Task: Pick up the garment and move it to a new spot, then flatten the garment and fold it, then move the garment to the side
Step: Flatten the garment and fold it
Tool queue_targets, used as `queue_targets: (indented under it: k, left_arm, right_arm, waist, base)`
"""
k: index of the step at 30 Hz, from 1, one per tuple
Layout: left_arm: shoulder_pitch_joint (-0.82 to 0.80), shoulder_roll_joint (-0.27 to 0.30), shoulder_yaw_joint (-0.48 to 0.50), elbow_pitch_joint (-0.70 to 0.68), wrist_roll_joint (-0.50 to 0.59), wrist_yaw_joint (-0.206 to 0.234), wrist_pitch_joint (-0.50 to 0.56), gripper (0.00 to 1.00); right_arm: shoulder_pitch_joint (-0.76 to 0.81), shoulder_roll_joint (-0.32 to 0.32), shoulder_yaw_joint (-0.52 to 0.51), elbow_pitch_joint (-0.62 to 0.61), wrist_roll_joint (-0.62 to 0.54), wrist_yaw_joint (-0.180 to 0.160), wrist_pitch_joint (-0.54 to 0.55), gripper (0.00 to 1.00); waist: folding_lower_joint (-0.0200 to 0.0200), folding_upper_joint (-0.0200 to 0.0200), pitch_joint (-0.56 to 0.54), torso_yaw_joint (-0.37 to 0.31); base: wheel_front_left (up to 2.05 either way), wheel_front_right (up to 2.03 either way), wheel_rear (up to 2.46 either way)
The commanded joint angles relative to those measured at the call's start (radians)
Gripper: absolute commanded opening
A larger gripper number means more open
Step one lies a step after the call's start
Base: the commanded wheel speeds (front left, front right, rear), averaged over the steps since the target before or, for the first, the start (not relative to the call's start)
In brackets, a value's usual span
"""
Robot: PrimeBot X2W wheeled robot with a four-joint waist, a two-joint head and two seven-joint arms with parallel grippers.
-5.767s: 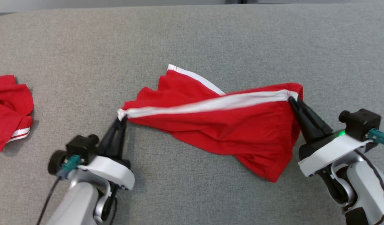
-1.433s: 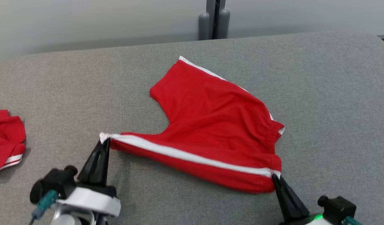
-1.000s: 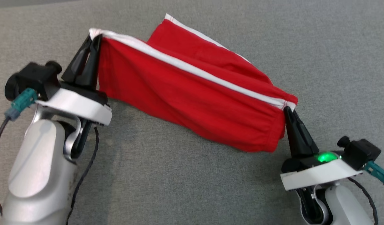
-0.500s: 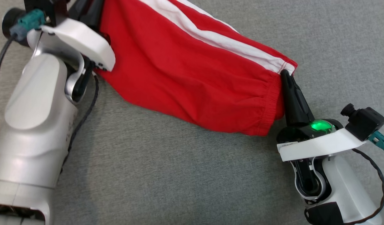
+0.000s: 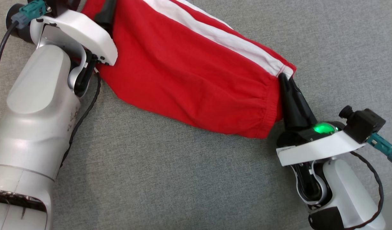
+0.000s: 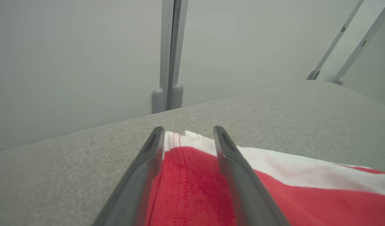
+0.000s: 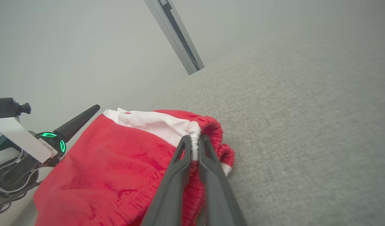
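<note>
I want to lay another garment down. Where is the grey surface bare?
Bare: the grey fabric surface in front of the red shorts with a white stripe, between the pale forearms, and beyond the stripe, far right. Crowded at the left gripper and right gripper.

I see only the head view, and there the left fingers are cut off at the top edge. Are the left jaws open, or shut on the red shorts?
Observer: Open. In the left wrist view the left gripper has its fingers apart, with the hem of the red shorts lying between them.
Operator: What exactly does the right one hold?
Observer: The right wrist view shows the right gripper shut on the white stripe at the waistband corner.
</note>
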Motion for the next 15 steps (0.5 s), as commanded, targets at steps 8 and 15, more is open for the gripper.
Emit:
queue_targets:
  k: [8,15]
  left_arm:
    - [0.136,0.060,0.054,-0.074,0.015,0.050,-0.056,1.00]
    - [0.370,0.102,0.168,-0.376,0.080,0.137,-0.056,1.00]
  right_arm:
    - [0.067,-0.009,-0.076,-0.029,-0.203,0.000,0.000,1.00]
    - [0.117,-0.009,-0.176,-0.086,-0.330,0.000,0.000,1.00]
  waist:
    - [0.0000,0.0000,-0.059,0.026]
    - [0.0000,0.0000,-0.109,0.060]
  base:
    - [0.00,0.00,0.00]
    - [0.00,0.00,0.00]
